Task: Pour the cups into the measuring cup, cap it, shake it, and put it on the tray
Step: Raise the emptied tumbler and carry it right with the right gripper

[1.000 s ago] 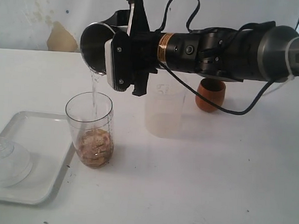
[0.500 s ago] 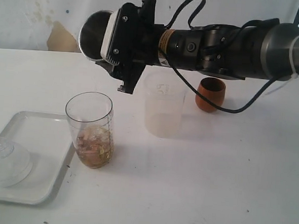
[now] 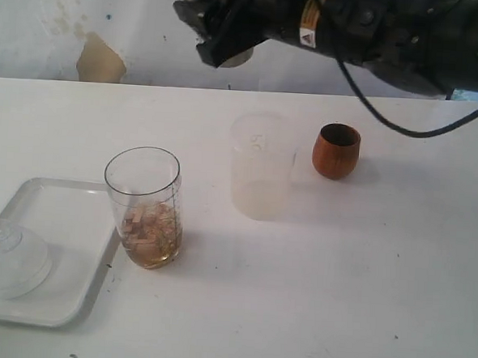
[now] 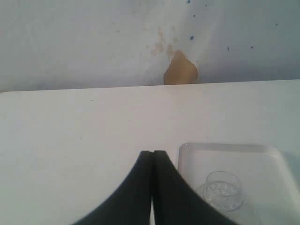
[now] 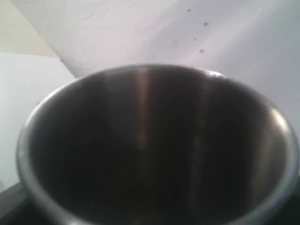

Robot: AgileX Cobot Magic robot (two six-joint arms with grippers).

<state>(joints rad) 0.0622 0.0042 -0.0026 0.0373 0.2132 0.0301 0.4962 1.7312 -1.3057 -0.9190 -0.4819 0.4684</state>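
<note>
The clear measuring cup (image 3: pixel 142 208) stands upright on the table beside the tray (image 3: pixel 68 214), with brownish liquid and bits in its lower third. The frosted tumbler (image 3: pixel 262 166) and the brown wooden cup (image 3: pixel 336 151) stand behind it to the right. My right gripper (image 3: pixel 218 25) is high at the top edge of the exterior view, shut on the steel cup (image 5: pixel 154 150), whose dark inside fills the right wrist view. My left gripper (image 4: pixel 152 155) is shut on nothing above the table, near the tray (image 4: pixel 262 157); the exterior view does not show it.
A clear domed lid (image 3: pixel 7 258) lies on the tray's near left part and also shows as the lid (image 4: pixel 222 190) in the left wrist view. A wall with a tan patch (image 3: pixel 98 61) runs behind the table's far edge.
The right arm has lifted the steel cup up and to the right, away from above the measuring cup. The stream of liquid has stopped. The liquid in the measuring cup stands a little higher.
</note>
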